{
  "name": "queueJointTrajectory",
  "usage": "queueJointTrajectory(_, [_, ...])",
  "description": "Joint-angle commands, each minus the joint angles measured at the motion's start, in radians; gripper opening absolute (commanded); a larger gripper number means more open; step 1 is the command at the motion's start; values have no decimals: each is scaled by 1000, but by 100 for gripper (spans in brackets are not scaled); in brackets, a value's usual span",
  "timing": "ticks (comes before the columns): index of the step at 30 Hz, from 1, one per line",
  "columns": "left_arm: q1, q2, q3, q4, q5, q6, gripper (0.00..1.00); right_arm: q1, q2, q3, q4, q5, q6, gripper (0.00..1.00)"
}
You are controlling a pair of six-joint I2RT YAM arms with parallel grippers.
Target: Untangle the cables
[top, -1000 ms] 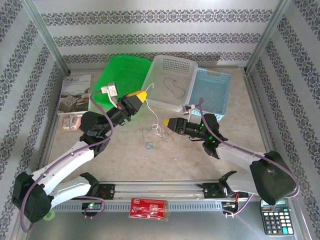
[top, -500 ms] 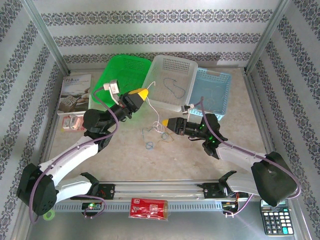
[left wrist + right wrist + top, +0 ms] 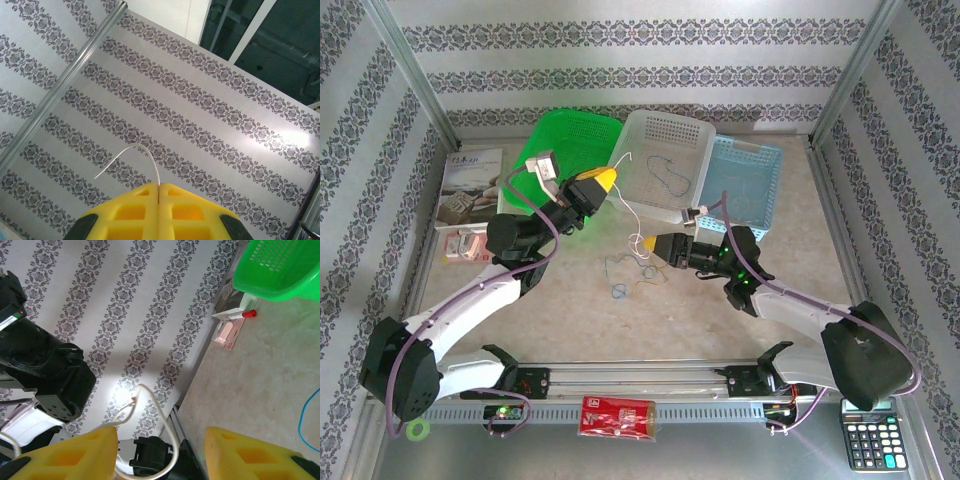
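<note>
left end effector (image 3: 603, 181) squeezed shut on white cable (image 3: 134, 145) | cable slants down to right end effector (image 3: 650, 243), half open, holding nothing | other cables (image 3: 623, 272) on bench (image 3: 700, 320), just beside right one

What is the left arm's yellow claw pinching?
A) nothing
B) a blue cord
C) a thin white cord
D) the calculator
C: in the left wrist view the left gripper is shut on a thin white cord, which curls up and out from between its yellow halves.
</note>
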Motion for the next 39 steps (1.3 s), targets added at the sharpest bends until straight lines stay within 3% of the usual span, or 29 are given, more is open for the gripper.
queueJointTrajectory(1, [12, 11, 41, 88, 21, -23, 0, 16, 18, 36, 60, -25, 5, 47])
queueJointTrajectory(8, [12, 35, 50, 122, 15, -47, 0, 17, 52, 46, 111, -42, 27, 33])
queueJointTrajectory(10, [12, 40, 45, 132, 14, -54, 0, 19, 57, 52, 121, -45, 33, 21])
queueJointTrajectory(12, [13, 42, 37, 142, 9, -60, 0, 17, 58, 58, 125, -51, 32, 0])
queueJointTrajectory(17, [23, 27, 30, 138, -9, -71, 0, -11, 55, 41, 29, -36, -39, 0])
queueJointTrajectory(22, [52, -27, 23, 110, -46, -92, 0, -124, 47, -31, -172, 47, -179, 0])
queueJointTrajectory(27, [76, -101, -17, 41, -87, -73, 0, -208, 32, -46, -220, 66, -207, 0])
queueJointTrajectory(37, [90, -191, -181, -61, -182, -29, 0, -280, -90, 192, -475, 202, -308, 0])
queueJointTrajectory(39, [90, -205, -212, -73, -197, -22, 7, -288, -91, 258, -528, 251, -335, 0])
